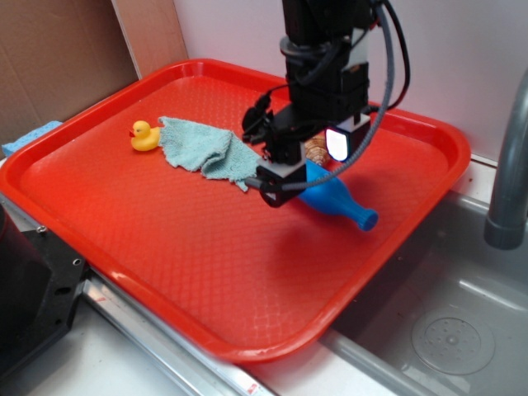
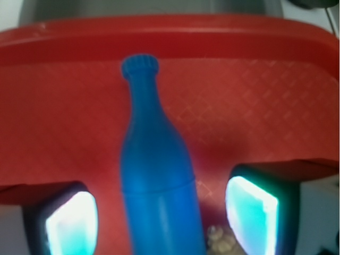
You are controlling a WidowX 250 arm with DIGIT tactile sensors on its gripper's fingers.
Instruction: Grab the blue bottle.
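Red tray (image 1: 165,247) sitting on the counter edge next to a steel sink (image 1: 445,330), grey faucet pipe (image 1: 507,165) off to the side. Blue bottle (image 1: 338,200) lying flat on the tray, toward the sink-side rim, neck and flared lip pointing down toward the tray's edge. Black WidowX gripper (image 1: 301,177) right over the bottle's fat end, covering most of the body in the exterior view; only the lower body, the taper and the cap poking out.

From the wrist view, same blue bottle (image 2: 156,175) dead centre, running lengthwise away from the camera, lip (image 2: 139,66) up near the far rim of the tray (image 2: 265,95). Gripper (image 2: 159,218) spread wide, one finger pad (image 2: 71,226) on one side and the other pad (image 2: 252,215) on the opposite side, both glowing pale cyan. Clear strip of red tray visible between each pad and the bottle, so jaws apart and straddling the body, not squeezing it. The pads don't touch the tray floor but hang a little above it.

Elsewhere on the tray: crumpled teal cloth (image 1: 202,148) just behind the gripper, little yellow duck (image 1: 144,136) just beside the cloth's far end. Something small and tan-brown (image 1: 316,148) tucked behind the gripper, mostly hidden, also peeking in blurry at the bottom of the wrist view; can't tell what it is. Bit of blue sponge (image 1: 29,136) outside the tray rim, cardboard (image 1: 58,58) behind.
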